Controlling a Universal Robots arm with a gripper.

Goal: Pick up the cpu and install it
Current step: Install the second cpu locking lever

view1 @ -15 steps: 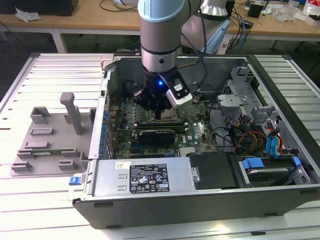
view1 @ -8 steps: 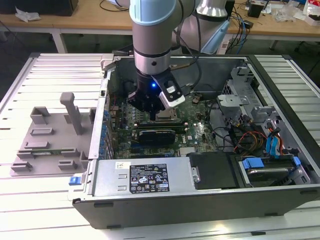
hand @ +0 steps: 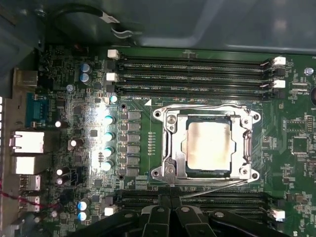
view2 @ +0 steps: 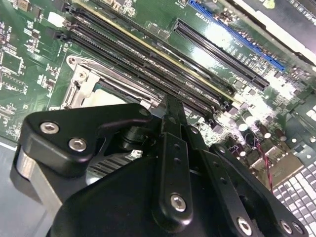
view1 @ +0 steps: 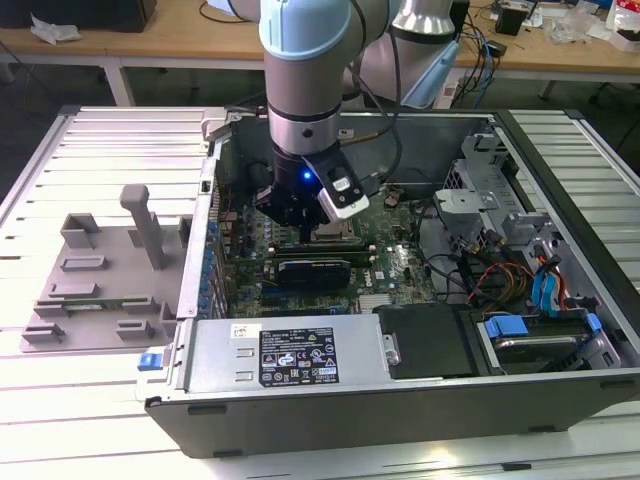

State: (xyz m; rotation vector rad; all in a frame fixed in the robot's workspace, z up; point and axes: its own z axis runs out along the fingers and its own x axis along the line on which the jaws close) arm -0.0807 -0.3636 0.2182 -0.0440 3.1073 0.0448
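cpu (hand: 207,146) seated in socket frame (hand: 170,148) on motherboard (hand: 296,163), memory slots (hand: 192,74) flanking the socket, tray (view1: 100,280) beside computer case (view1: 400,400) at the exterior view's left

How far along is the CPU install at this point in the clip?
Mostly done, it seems. The cpu already lies flat inside the metal socket frame on the motherboard, square to the opening. The gripper hangs low over that spot inside the computer case, and the first wrist view shows nothing between it and the chip. Whether the frame's latch is locked cannot be told.
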